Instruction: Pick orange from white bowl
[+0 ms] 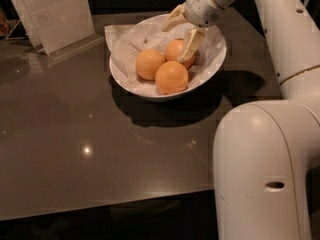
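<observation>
Orange and slick, the back orange [174, 54] could roll away in the bowl [216, 64] if my gripper [174, 44], wide open over it, shuts off centre

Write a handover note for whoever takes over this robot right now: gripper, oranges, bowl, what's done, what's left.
Gripper: open, lowered into the bowl, one finger against the rear orange, the other raised near the back rim.
Things: rear orange, left orange and front orange all sit in the bowl on its paper lining.
Done: gripper brought to the rear orange.
Left: close on it, lift it out.
</observation>
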Available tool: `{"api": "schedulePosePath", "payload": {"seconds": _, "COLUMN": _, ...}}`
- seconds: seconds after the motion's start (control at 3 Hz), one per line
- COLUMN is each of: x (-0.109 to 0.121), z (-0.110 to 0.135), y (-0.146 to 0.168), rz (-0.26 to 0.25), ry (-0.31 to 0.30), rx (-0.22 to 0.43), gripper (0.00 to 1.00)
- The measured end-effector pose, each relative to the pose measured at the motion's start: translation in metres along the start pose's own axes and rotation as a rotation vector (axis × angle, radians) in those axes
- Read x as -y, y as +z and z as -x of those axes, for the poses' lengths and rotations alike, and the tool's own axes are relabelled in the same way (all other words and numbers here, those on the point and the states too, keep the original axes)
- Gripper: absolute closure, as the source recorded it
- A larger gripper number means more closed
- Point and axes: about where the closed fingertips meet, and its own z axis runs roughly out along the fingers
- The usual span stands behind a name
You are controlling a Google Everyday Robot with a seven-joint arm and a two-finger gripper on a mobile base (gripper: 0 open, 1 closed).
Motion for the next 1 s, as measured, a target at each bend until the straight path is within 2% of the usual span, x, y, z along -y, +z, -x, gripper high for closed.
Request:
{"api": "schedulePosePath", "payload": {"seconds": 0.33, "x": -0.012, "z": -0.004, "y": -0.017, "rz": -0.043, "ry": 0.056, "rx": -0.004, "gripper": 0.27}}
{"api": "schedulePosePath", "payload": {"seconds": 0.67, "x": -0.040, "z": -0.007, "y": -0.021, "rz": -0.039, "ry": 0.114, "rx": -0.002, "gripper": 0.23}}
{"api": "schedulePosePath", "payload": {"seconds": 1.0, "x": -0.062, "z": -0.011, "y": -0.019, "rz": -0.035, "ry": 0.146, "rx": 0.019, "gripper": 0.16}}
